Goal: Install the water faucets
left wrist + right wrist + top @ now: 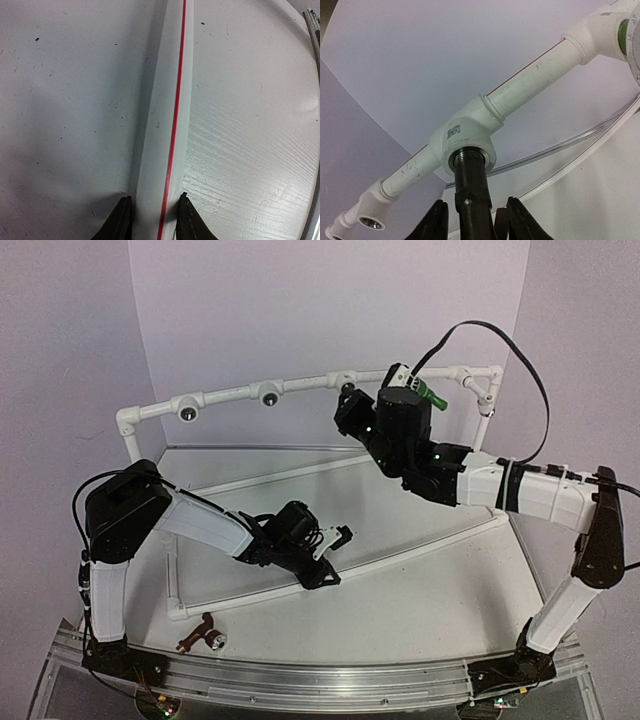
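A black faucet [470,175] sits with its threaded end in a tee socket [465,135] of the white pipe frame's top rail [225,395]. My right gripper [475,202] straddles the faucet, its fingers open with a gap on each side; in the top view it [347,400] is up at the rail. A green faucet [432,395] sits in the rail further right. A reddish-brown faucet [200,635] lies on the table at the front left. My left gripper [154,200] is shut on the frame's red-striped base pipe [167,100] on the table.
Two open tee sockets [187,412] [268,397] face forward on the rail's left part. The frame's base pipes [420,543] lie across the white table. A metal rail [320,680] runs along the near edge. Purple walls stand close behind.
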`<state>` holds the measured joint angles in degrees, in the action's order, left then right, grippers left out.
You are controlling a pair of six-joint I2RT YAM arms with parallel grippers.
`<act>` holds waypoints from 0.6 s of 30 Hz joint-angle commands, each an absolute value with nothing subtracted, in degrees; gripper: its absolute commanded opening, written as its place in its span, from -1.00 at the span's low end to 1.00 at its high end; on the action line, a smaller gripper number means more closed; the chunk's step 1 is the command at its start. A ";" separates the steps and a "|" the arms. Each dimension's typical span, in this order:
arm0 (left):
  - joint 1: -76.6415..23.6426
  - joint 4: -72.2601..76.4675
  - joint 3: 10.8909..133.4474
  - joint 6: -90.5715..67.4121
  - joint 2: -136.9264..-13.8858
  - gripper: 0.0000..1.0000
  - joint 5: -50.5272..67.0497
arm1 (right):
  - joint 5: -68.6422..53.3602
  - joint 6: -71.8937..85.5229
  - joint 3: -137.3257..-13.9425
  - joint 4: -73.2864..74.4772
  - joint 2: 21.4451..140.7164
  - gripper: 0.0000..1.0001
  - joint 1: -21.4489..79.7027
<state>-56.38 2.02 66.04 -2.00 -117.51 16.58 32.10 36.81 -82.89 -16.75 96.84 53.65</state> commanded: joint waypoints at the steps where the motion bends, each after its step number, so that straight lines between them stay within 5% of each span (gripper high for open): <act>1: -57.48 -13.70 61.98 -8.35 -124.91 -0.86 16.80 | 24.36 30.94 -81.66 -19.85 90.59 0.11 54.39; 7: -57.40 -13.69 62.11 -8.27 -124.94 -0.86 16.96 | 17.80 12.84 -78.62 -3.96 82.90 0.66 54.55; 18: -57.30 -13.79 62.35 -8.27 -125.36 -0.86 17.35 | 14.77 -50.88 -78.23 16.50 73.35 0.90 58.00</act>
<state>-56.45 2.09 66.11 -2.03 -117.66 16.96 16.16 -16.81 -78.08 8.67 74.17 55.55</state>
